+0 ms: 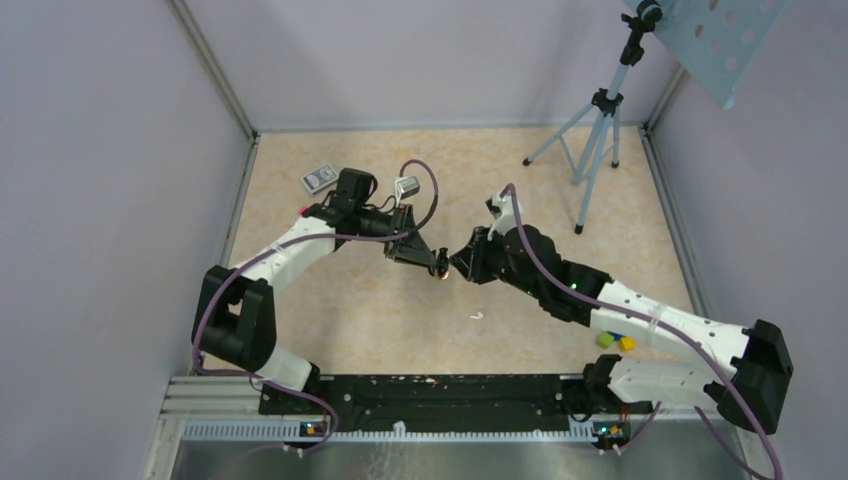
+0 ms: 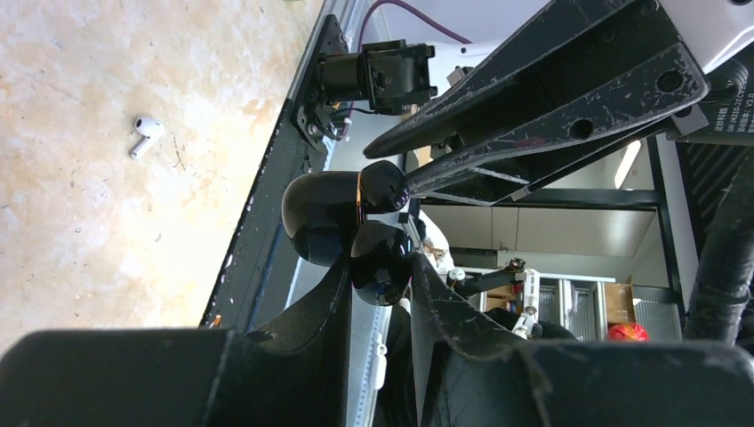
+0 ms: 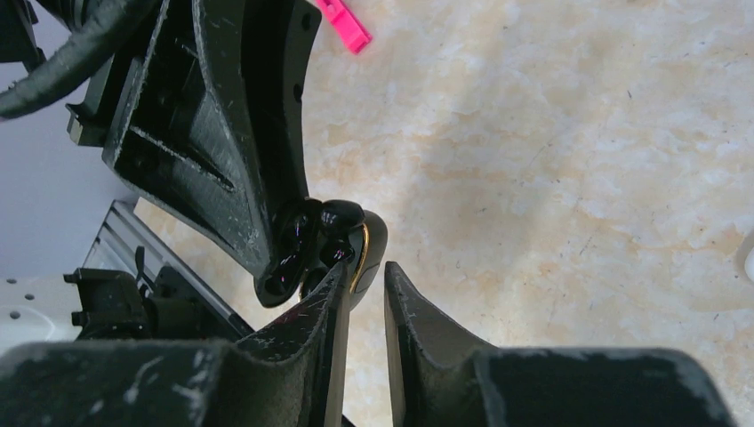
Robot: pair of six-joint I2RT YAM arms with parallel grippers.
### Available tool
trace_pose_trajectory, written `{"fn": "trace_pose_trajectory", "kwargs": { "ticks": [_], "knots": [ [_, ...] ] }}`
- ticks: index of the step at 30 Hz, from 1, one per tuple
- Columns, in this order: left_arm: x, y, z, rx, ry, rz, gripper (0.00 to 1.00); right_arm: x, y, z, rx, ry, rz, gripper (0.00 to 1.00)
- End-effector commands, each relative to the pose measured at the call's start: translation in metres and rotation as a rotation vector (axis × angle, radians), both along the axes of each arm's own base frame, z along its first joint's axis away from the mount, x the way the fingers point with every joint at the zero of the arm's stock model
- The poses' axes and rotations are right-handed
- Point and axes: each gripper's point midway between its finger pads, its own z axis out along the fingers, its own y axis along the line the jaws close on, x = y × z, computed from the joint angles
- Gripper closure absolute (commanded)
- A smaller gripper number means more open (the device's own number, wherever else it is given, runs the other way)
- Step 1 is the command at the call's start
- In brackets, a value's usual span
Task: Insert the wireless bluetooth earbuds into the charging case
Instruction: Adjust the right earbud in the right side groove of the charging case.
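My left gripper (image 1: 438, 264) is shut on a glossy black charging case (image 2: 324, 218) with a gold band, held above the table; the jaws pinch its lower half (image 2: 382, 265). The case also shows in the right wrist view (image 3: 369, 233), with shiny black earbud shapes (image 3: 333, 216) at its opening. My right gripper (image 1: 462, 262) meets it from the right, its fingertips (image 2: 402, 181) touching the case top. Its jaws stand a narrow gap apart with only table showing between them. A white earbud (image 1: 477, 315) lies on the table below, and shows in the left wrist view (image 2: 147, 132).
A tripod (image 1: 598, 130) stands at the back right. A patterned box (image 1: 320, 178) lies at the back left, with a pink piece (image 3: 347, 25) nearby. Green (image 1: 605, 340) and yellow (image 1: 627, 343) blocks lie under the right arm.
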Motion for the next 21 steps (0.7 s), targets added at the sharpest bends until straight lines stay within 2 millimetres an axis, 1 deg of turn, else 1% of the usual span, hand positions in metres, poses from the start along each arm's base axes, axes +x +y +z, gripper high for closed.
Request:
{"fn": "trace_pose_trajectory", "kwargs": {
  "ticks": [1, 3, 5, 6, 7, 8, 10, 11, 13, 15, 19, 21],
  "knots": [
    [0.004, -0.004, 0.019, -0.046, -0.089, -0.017, 1.0, -0.005, -0.001, 0.012, 0.005, -0.048, 0.052, 0.8],
    [0.003, -0.004, 0.02, -0.047, -0.092, -0.019, 1.0, -0.004, -0.002, 0.016, 0.001, -0.071, 0.057, 0.8],
    [0.003, -0.005, 0.019, -0.045, -0.1, -0.021, 1.0, -0.003, -0.006, 0.024, -0.01, -0.102, 0.052, 0.76],
    [0.002, -0.004, 0.018, -0.043, -0.101, -0.024, 1.0, -0.001, -0.009, 0.028, -0.027, -0.116, 0.044, 0.72],
    [0.002, -0.004, 0.017, -0.038, -0.098, -0.025, 1.0, 0.002, -0.012, 0.032, -0.053, -0.141, 0.042, 0.64],
    [0.001, -0.004, 0.016, -0.034, -0.093, -0.028, 1.0, 0.004, -0.014, 0.037, -0.078, -0.162, 0.041, 0.6],
    [0.0, -0.005, 0.015, -0.033, -0.091, -0.035, 1.0, 0.009, -0.016, 0.044, -0.132, -0.189, 0.043, 0.56],
    [-0.001, -0.005, 0.016, -0.034, -0.092, -0.038, 1.0, 0.012, -0.015, 0.05, -0.149, -0.203, 0.046, 0.55],
    [-0.002, -0.005, 0.017, -0.037, -0.094, -0.041, 1.0, 0.013, -0.011, 0.053, -0.189, -0.218, 0.076, 0.54],
    [-0.002, -0.006, 0.017, -0.04, -0.099, -0.045, 1.0, 0.012, -0.001, 0.055, -0.205, -0.225, 0.159, 0.48],
    [-0.002, -0.007, 0.016, -0.038, -0.093, -0.048, 1.0, 0.017, 0.011, 0.045, -0.27, -0.198, 0.244, 0.47],
    [-0.002, -0.007, 0.016, -0.037, -0.095, -0.047, 1.0, 0.017, 0.013, 0.048, -0.247, -0.194, 0.274, 0.5]
  ]
}}
